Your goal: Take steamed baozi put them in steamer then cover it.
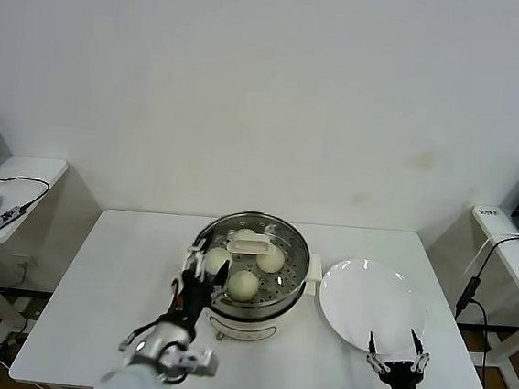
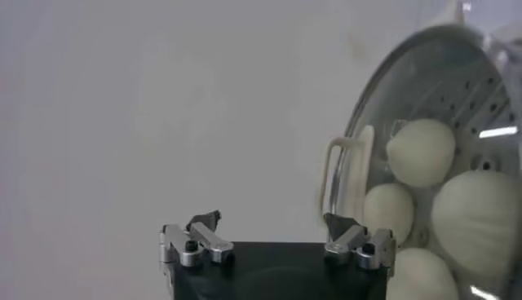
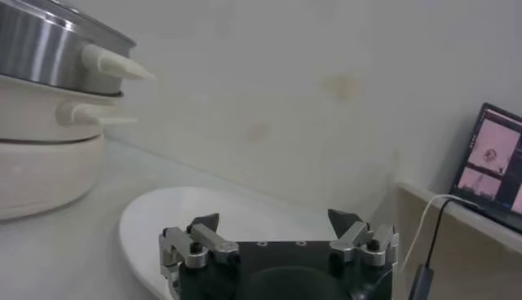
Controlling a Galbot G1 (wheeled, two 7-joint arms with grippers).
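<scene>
- The steamed baozi [image 1: 243, 285] are sitting inside the steamer [image 1: 245, 324] on its perforated tray; four cream-white buns are showing, bunched close together, seen through glass.
- The cover [image 1: 251, 245] is lying on top of the steamer, its cream-white oblong handle [image 1: 253, 244] sitting at the centre, above the buns.
- The steamer is standing near the middle of the white table [image 1: 123, 273], its side handle pointing toward the plate.
- The left gripper [image 1: 197, 285] is hovering at the steamer's left rim, close to the cover's edge, with its fingers spread apart and nothing between them; the left wrist view shows the gripper [image 2: 276, 241] beside the glass with the buns [image 2: 420, 152] behind it.
- The white plate [image 1: 373, 305] is lying just beside the steamer on the robot's right, bare.
- The right gripper [image 1: 398, 355] is waiting low at the near edge of the plate, fingers apart and holding nothing; its own camera shows it [image 3: 276, 237] over the plate [image 3: 163, 220].
</scene>
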